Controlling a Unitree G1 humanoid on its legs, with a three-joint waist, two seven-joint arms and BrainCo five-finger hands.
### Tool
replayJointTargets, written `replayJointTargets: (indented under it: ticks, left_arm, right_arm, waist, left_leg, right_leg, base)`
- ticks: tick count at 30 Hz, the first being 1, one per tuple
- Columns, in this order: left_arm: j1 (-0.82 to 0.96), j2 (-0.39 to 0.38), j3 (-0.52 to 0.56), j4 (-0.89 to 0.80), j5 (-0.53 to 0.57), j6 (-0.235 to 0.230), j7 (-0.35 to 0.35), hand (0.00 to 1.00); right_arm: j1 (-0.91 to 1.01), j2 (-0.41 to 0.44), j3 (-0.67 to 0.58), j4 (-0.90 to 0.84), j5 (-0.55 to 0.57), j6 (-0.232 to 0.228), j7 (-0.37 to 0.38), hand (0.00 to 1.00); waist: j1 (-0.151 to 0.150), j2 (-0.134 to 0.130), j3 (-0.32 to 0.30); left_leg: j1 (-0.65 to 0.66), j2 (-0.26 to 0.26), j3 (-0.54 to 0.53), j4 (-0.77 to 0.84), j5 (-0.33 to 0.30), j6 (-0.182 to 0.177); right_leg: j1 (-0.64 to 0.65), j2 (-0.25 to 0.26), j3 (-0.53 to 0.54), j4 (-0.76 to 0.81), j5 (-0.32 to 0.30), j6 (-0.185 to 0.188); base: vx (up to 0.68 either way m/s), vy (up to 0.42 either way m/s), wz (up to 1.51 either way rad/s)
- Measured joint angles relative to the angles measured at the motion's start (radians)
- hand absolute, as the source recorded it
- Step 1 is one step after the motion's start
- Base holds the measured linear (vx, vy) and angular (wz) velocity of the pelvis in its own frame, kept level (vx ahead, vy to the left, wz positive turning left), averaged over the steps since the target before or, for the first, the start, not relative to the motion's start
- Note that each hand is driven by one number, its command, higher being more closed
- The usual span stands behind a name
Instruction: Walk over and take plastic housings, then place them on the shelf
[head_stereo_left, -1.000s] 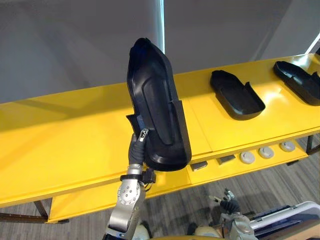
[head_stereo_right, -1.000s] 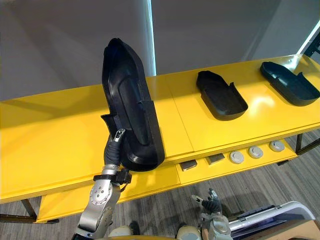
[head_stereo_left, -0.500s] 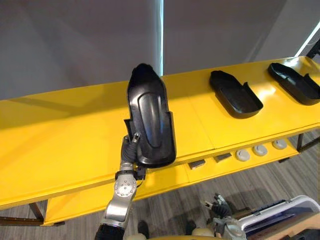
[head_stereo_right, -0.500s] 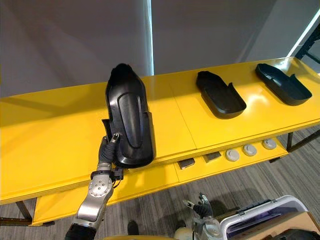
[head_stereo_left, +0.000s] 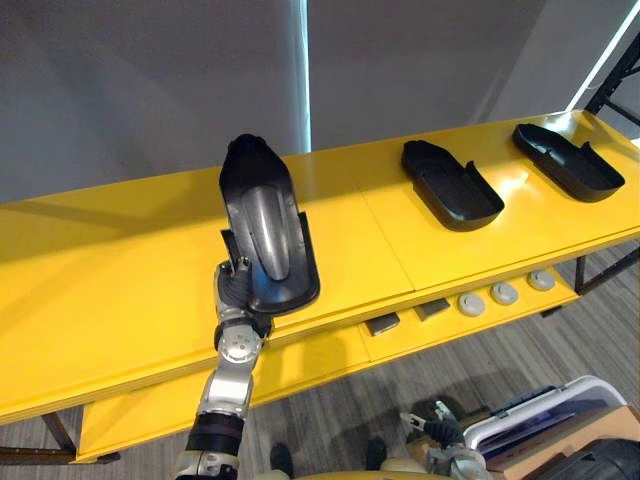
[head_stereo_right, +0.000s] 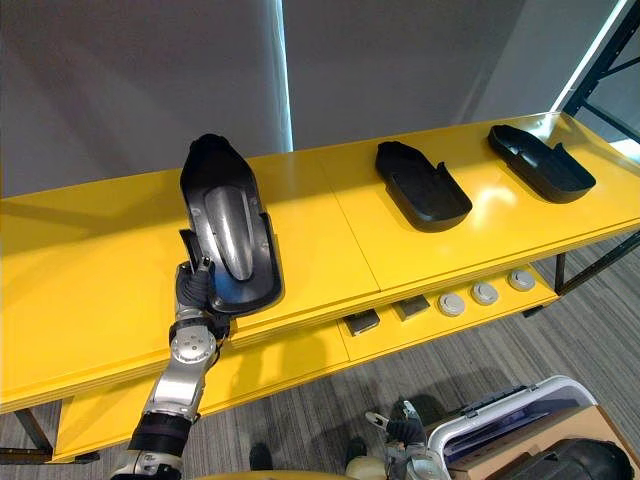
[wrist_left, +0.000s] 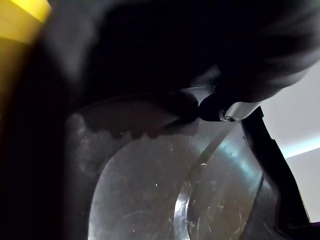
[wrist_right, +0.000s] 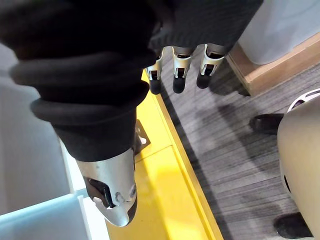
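Note:
A long black plastic housing (head_stereo_left: 264, 222) leans over the top of the yellow shelf (head_stereo_left: 110, 260), hollow side up, far end raised. My left hand (head_stereo_left: 234, 288) is shut on its near end by the shelf's front edge. I cannot tell whether the housing touches the shelf. The left wrist view looks into the housing's scuffed inside (wrist_left: 165, 190), with a fingertip (wrist_left: 220, 107) over its rim. Two more black housings (head_stereo_left: 450, 185) (head_stereo_left: 565, 160) lie flat further right on the shelf. My right hand (wrist_right: 176, 70) hangs low near the floor, fingers relaxed and holding nothing.
On the shelf's lower level lie a few grey round parts (head_stereo_left: 503, 294) and dark small blocks (head_stereo_left: 382, 324). A white bin (head_stereo_left: 530, 415) and a cardboard box (head_stereo_left: 560, 450) stand on the floor at the lower right. A grey wall rises behind the shelf.
The housing has tipped down from nearly upright to lie low over the shelf top, and my left arm has stretched forward with it. The camera has shifted as well.

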Motion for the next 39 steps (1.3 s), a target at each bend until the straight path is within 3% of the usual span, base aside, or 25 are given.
replayJointTargets:
  ticks: [16, 23, 38, 39]
  left_arm:
    - [-0.067, -0.002, 0.029, 0.055, -0.028, 0.028, 0.027, 0.00]
    - [-0.066, -0.021, 0.023, -0.024, -0.024, 0.028, 0.047, 0.00]
    - [0.015, -0.074, -0.108, -0.371, 0.003, -0.067, 0.083, 0.00]
    - [0.046, -0.073, -0.124, -0.395, 0.004, -0.075, 0.079, 1.00]
  right_arm:
    - [-0.021, 0.000, -0.001, 0.002, -0.008, 0.001, 0.000, 0.00]
    - [-0.022, 0.001, -0.001, 0.014, -0.008, 0.001, -0.001, 0.00]
    - [-0.011, -0.009, 0.000, 0.080, -0.007, -0.003, -0.003, 0.00]
    - [-0.001, -0.009, 0.000, 0.079, -0.004, -0.004, -0.003, 0.00]
  waist:
    - [-0.006, -0.006, -0.002]
    - [-0.005, -0.011, -0.003]
    - [0.001, -0.015, -0.006]
    - [0.002, -0.015, -0.006]
  left_leg:
    - [0.004, -0.009, -0.012, -0.001, 0.000, 0.000]
    - [-0.006, -0.012, -0.025, -0.001, 0.000, 0.000]
    - [-0.017, -0.011, -0.044, -0.001, 0.000, 0.000]
    - [-0.016, -0.012, -0.045, -0.001, 0.000, 0.000]
  right_leg:
    - [0.015, 0.001, -0.014, -0.021, 0.003, -0.001]
    - [0.016, -0.001, -0.025, -0.020, 0.003, -0.001]
    - [-0.008, -0.016, -0.030, 0.032, -0.020, 0.009]
    - [-0.008, -0.017, -0.030, 0.037, -0.023, 0.011]
  base:
    - [0.00, -0.003, 0.02]
    - [0.01, 0.000, 0.05]
    - [0.00, 0.000, 0.03]
    - [0.00, -0.002, 0.03]
